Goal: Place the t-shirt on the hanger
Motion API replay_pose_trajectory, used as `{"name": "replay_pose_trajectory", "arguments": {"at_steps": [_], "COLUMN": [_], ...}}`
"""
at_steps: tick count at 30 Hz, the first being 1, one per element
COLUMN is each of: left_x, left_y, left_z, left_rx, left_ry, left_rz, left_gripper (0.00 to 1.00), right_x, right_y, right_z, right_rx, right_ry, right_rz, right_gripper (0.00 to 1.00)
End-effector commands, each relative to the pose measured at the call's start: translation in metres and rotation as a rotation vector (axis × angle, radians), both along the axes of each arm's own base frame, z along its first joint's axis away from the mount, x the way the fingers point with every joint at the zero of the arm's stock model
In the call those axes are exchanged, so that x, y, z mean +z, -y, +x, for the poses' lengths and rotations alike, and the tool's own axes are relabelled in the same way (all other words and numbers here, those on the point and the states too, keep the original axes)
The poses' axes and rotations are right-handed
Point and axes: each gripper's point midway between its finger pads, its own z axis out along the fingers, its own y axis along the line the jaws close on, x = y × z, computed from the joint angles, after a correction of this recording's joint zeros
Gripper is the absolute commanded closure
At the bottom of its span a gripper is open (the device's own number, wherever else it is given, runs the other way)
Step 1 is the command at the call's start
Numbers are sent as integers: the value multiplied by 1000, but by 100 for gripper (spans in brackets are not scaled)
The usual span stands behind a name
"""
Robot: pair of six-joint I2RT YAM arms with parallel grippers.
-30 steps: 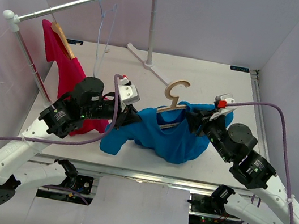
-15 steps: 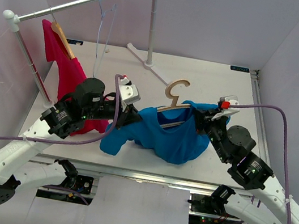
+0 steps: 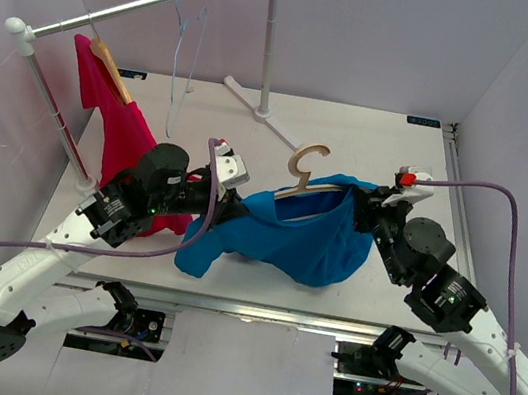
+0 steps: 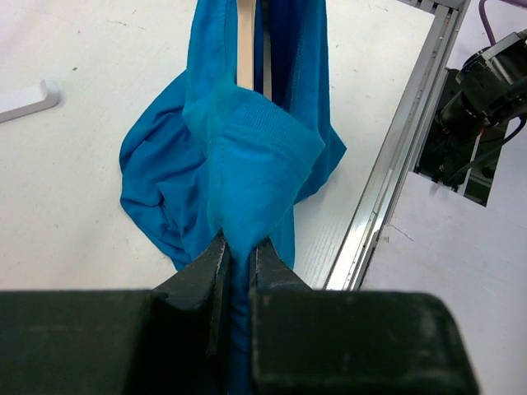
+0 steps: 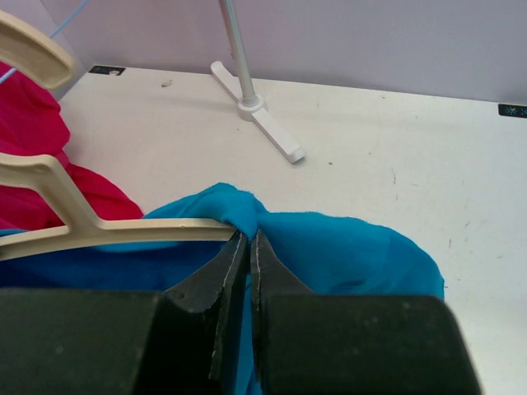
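Here, over the white flat table (image 3: 356,132), the wrinkled bright blue cloth t-shirt (image 3: 307,245) spans 2 grippers, its hem sagging onto the tabletop. The light tan wooden hanger (image 5: 123,231) sits inside it, hook out. The left gripper (image 4: 236,247) clamps a cloth fold; the right gripper (image 5: 249,239) pinches cloth at the hanger's tip.

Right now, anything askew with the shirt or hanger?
Yes: the t-shirt sits lopsided on the hanger. It is stretched between the left pincer and right pincer, both shut on it, and its left side sags in a bunch onto the table.
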Motion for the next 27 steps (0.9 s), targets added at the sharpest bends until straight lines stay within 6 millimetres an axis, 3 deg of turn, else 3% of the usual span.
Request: {"name": "replay_pose_trajectory", "arguments": {"at_steps": [1, 5, 8, 11, 17, 20, 27], "left_x": [20, 24, 24, 22, 17, 18, 25], "left_y": [-5, -4, -4, -3, 4, 7, 10], "left_z": [2, -4, -10, -17, -36, -46, -66], "left_rx": [19, -14, -41, -75, -188, -240, -344], "left_ry": [75, 88, 86, 80, 41, 23, 5], "left_rz": [-40, -50, -54, -53, -70, -85, -121], "left_gripper": [100, 100, 100, 100, 100, 100, 100], "right_x": [16, 9, 11, 31, 71, 76, 65], "right_y": [13, -3, -29, -34, -49, -62, -93], "right_z": [6, 3, -16, -35, -73, -81, -77], "right_rx": [-96, -9, 206, 329, 567, 660, 765], "right_ry": [-11, -45, -22, 47, 204, 221, 188], "right_rz": [42, -22, -93, -89, -86, -126, -176], "right_gripper": [92, 92, 79, 63, 47, 43, 41]}}
